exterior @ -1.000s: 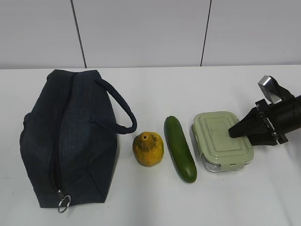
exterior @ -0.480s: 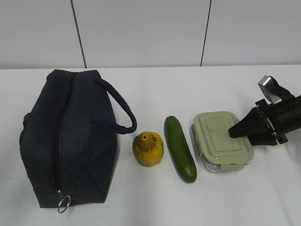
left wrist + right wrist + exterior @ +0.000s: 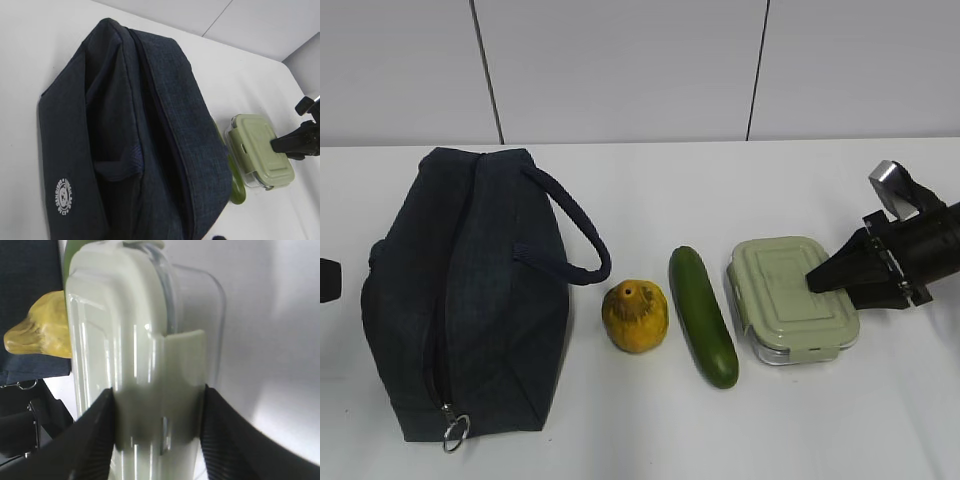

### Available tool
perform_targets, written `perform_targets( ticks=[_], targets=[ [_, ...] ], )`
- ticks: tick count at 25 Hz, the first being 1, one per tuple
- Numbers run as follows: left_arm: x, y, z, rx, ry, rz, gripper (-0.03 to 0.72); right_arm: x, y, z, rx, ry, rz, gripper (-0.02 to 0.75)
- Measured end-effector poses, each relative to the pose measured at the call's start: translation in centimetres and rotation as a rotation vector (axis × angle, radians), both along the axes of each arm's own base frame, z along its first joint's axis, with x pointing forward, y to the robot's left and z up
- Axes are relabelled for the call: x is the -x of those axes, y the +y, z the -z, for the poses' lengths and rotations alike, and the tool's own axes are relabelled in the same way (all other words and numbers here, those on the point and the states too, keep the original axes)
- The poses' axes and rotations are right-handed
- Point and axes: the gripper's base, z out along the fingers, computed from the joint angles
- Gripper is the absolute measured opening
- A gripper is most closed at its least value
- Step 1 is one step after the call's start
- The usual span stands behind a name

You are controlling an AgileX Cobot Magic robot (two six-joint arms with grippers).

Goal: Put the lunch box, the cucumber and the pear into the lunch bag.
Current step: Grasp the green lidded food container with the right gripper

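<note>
The dark navy lunch bag (image 3: 470,290) lies at the left, its zipper running along the top and the ring pull (image 3: 456,430) at the near end. It fills about half of the left wrist view (image 3: 125,140). Right of it sit the yellow-orange pear (image 3: 635,315), then the cucumber (image 3: 702,315), then the lunch box (image 3: 790,295) with its sage-green lid. My right gripper (image 3: 815,282) reaches in from the right, and its fingers press both sides of the lunch box (image 3: 130,340), which rests on the table. Only a dark tip of my left gripper (image 3: 328,280) shows, at the left edge beside the bag.
The white table (image 3: 650,200) runs back to a pale panelled wall (image 3: 620,70). The bag's looped strap handle (image 3: 570,225) arches toward the pear. From the right wrist, the pear (image 3: 40,332) and the bag show beyond the box.
A dark tip of my left arm has come into the exterior view at the left edge. The right gripper, the box, the fruit and the bag have not moved.
</note>
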Motion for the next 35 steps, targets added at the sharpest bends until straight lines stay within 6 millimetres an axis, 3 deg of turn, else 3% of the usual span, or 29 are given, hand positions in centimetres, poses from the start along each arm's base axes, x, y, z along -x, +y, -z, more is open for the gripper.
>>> perform_targets(
  ticks=[9,19,35],
  targets=[
    [-2.1,-0.1,1.6,0.048,0.107,0.003,0.331,0.0,0.0,0.0,0.000,0.000,0.000,0.370],
    [-3.6,-0.1,3.5,0.040,0.203,0.024,0.246,0.0,0.0,0.0,0.000,0.000,0.000,0.370],
    [-4.2,-0.3,3.6,0.059,0.175,0.050,0.251,0.0,0.0,0.0,-0.001,0.000,0.001,0.370]
  ],
)
